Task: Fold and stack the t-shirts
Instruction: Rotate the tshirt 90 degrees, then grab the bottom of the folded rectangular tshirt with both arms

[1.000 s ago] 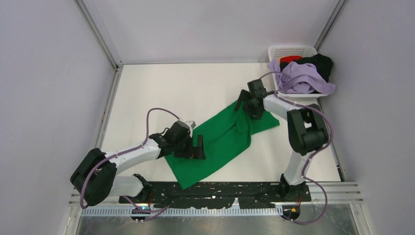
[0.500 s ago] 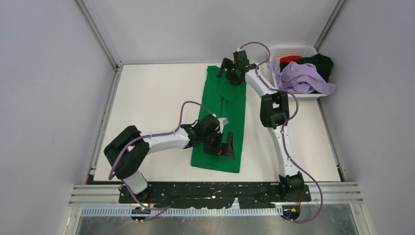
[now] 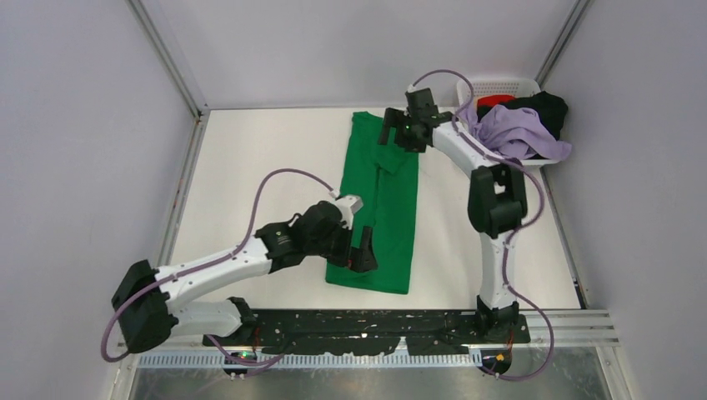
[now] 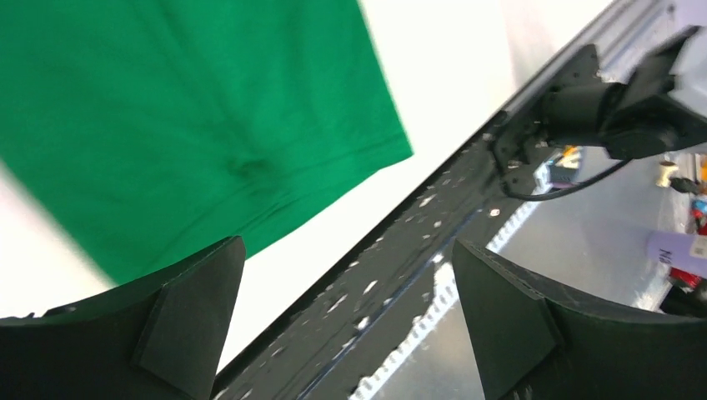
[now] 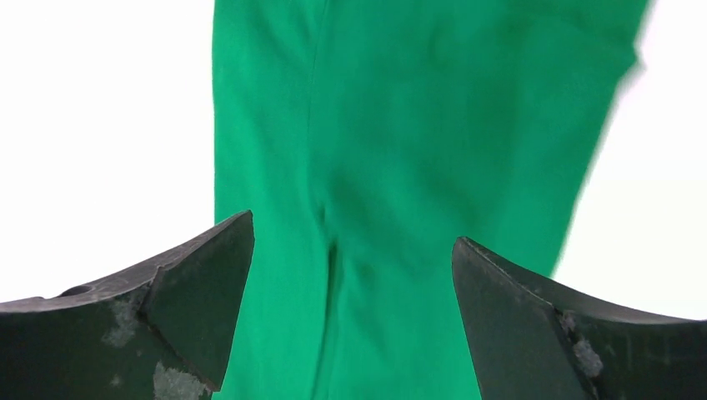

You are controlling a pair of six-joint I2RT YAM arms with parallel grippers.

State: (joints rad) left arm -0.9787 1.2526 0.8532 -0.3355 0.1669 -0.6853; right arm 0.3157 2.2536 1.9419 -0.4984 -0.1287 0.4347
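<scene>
The green shirt (image 3: 392, 200) lies on the worktop (image 3: 267, 167) as a long, narrow folded strip running from the far side to near the front edge. The left hand (image 3: 360, 250) hovers wide open over its near left corner, holding nothing. The right hand (image 3: 398, 133) hangs open and empty over the far end.

I'd worry about the layers. There's a pucker by the near hem and a loose flap at the far end, so a pinch that catches only the top layer would probably pull the fold open. If the two hands lift unevenly, the strip could twist. The lavender shirt (image 3: 517, 133) spills over the basket (image 3: 500, 82) rim right beside the right arm, and I think a swing of that arm could snag it.

A second ago the shirt lay slantwise across the worktop, and now it lies straight. Since half a second ago it hasn't shifted. The left hand has slid toward the left edge, and the right hand has come slightly nearer.
</scene>
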